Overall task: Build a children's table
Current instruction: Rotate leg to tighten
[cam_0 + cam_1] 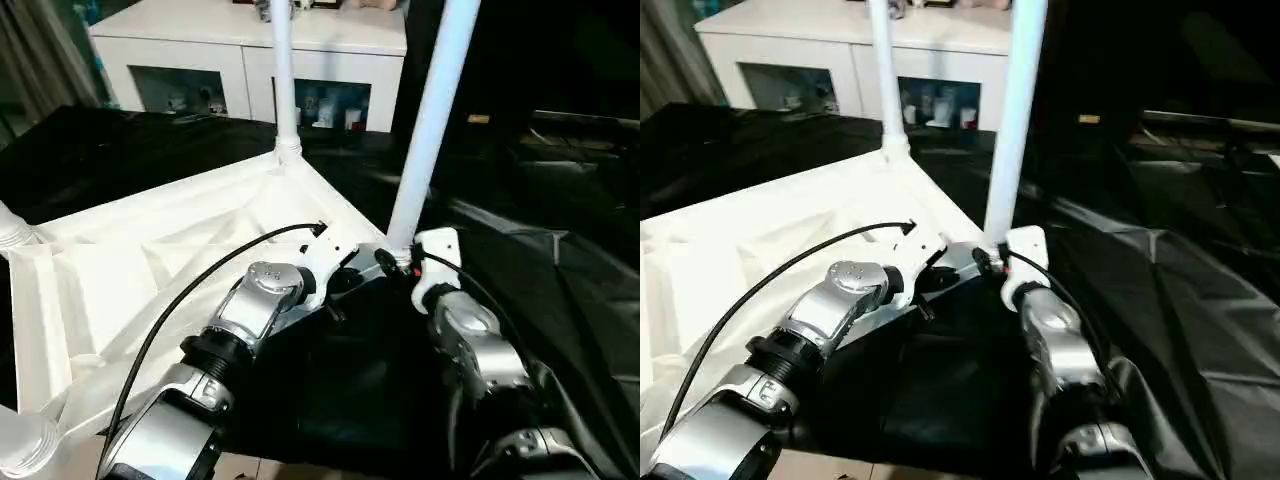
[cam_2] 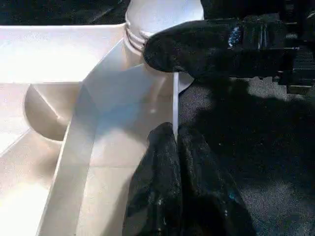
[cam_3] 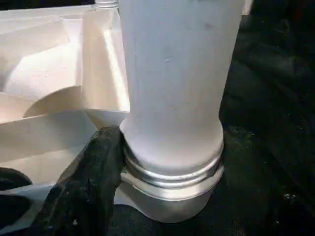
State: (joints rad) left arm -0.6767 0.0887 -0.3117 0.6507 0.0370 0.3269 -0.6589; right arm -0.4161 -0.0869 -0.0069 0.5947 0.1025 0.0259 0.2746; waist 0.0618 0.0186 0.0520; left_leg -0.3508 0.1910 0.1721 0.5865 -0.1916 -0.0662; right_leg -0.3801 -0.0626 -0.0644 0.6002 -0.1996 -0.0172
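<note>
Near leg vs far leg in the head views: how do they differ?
The near leg leans to the right, while the far leg stands about upright. The near leg has the right gripper at its base; nothing touches the far leg. The near leg stands at the tabletop's near corner by the grippers, the far leg at the corner towards the cabinet. Both are white tubes rising from corner sockets.

We see the white plastic tabletop [image 1: 150,270] lying upside down, ribbed underside up, on black cloth, with one white tubular leg [image 1: 284,80] upright in the far corner socket and another leg [image 1: 428,120] standing, slightly tilted, in the near right corner socket [image 3: 172,191]
</note>
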